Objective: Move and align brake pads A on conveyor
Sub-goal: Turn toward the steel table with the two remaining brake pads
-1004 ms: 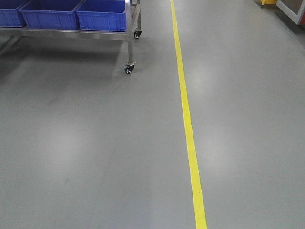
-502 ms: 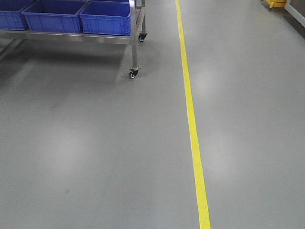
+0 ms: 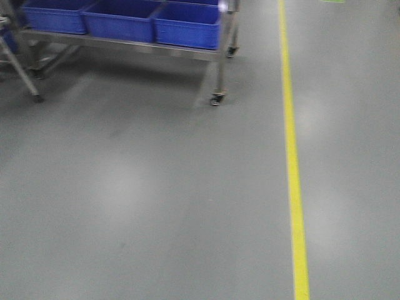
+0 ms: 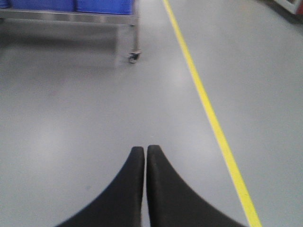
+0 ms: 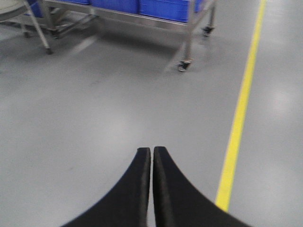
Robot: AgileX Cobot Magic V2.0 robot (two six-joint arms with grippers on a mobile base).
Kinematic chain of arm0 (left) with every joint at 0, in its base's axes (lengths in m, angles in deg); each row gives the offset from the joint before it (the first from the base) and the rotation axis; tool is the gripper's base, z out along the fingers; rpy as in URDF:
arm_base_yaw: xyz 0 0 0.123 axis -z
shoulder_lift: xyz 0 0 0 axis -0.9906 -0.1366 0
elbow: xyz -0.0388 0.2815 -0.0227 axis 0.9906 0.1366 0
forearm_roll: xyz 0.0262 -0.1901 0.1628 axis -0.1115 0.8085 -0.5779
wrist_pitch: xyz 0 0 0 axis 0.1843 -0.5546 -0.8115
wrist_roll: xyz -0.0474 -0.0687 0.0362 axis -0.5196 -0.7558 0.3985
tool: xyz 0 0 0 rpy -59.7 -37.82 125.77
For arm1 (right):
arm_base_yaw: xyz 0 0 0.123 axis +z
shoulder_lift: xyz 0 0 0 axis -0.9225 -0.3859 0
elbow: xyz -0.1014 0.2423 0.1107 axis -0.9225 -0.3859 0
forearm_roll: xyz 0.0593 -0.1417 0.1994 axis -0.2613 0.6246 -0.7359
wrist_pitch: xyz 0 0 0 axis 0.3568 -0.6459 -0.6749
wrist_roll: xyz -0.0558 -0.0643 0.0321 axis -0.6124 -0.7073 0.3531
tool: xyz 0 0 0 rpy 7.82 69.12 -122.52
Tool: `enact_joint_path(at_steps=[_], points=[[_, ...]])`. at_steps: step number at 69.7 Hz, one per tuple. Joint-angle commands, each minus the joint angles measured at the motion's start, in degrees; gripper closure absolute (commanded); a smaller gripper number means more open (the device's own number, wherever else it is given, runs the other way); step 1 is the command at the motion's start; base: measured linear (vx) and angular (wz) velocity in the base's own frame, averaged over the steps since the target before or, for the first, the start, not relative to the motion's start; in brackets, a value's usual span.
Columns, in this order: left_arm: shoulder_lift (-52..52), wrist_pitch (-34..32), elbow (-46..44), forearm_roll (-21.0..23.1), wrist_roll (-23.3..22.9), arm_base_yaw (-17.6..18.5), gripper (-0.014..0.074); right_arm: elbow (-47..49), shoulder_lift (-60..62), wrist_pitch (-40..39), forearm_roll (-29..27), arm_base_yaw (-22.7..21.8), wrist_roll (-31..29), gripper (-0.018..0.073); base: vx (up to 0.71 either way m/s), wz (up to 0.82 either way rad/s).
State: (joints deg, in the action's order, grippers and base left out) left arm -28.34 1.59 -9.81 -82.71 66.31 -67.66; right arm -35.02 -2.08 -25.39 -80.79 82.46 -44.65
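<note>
The brake pads A and the conveyor are out of view in every frame. My left gripper [image 4: 145,149] is shut with nothing between its black fingers and hangs above bare grey floor. Shut and holding nothing as well, my right gripper [image 5: 151,150] hangs over the same floor, left of a yellow line [image 5: 236,127]. Neither gripper shows in the front view.
A steel rack on castor wheels [image 3: 217,99] carries blue bins [image 3: 187,25] at the upper left. A yellow floor line [image 3: 292,156] runs front to back on the right. Another steel frame leg [image 3: 25,75] stands at far left. Grey floor [image 3: 156,200] fills the middle.
The view has swung left: the rack and the yellow line have shifted right in the front view, and a further steel leg has come in at far left. The picture is motion-blurred.
</note>
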Motion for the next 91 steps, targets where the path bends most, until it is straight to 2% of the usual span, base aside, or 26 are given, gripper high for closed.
enact_joint_path(at_steps=[1,91], points=[[-0.65,-4.07,-1.36,0.16,-0.08,0.43,0.0602,1.47,-0.54,-3.99,0.67,-0.05,-0.34,0.0563,0.07,0.65],[-0.60,-4.07,-1.36,0.16,-0.08,0.43,0.0602,1.47,-0.54,-3.99,0.67,-0.05,-0.34,0.0563,0.05,0.82]])
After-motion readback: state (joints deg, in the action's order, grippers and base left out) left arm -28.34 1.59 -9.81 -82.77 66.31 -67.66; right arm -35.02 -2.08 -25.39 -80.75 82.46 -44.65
